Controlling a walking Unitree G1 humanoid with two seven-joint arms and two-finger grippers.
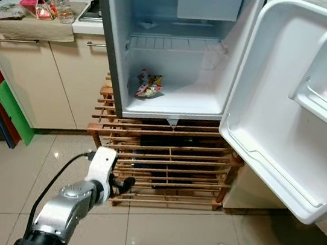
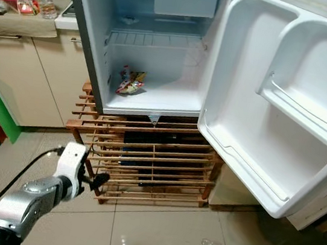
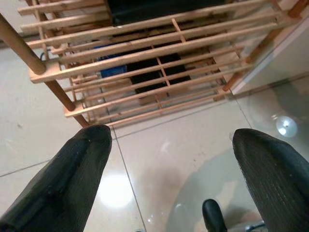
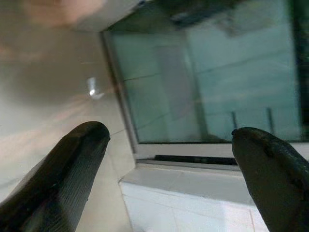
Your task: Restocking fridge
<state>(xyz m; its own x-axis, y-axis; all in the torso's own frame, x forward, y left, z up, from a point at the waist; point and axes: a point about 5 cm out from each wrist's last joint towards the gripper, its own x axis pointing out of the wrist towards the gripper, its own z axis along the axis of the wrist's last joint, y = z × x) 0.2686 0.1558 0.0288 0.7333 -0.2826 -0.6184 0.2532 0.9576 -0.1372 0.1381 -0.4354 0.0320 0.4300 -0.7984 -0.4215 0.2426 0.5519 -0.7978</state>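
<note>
From the head, the fridge (image 1: 180, 45) stands open on a wooden rack (image 1: 164, 159), a snack packet (image 1: 148, 86) at its floor's front left corner, while each wrist view shows its claw, left (image 3: 171, 159) and right (image 4: 169, 159), released and empty over tiled floor (image 3: 159, 164).

No text, label or number can be read on anything.

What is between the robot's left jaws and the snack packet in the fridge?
The wooden slatted rack under the fridge lies between the left gripper and the snack packet, seen in both eye views.
</note>
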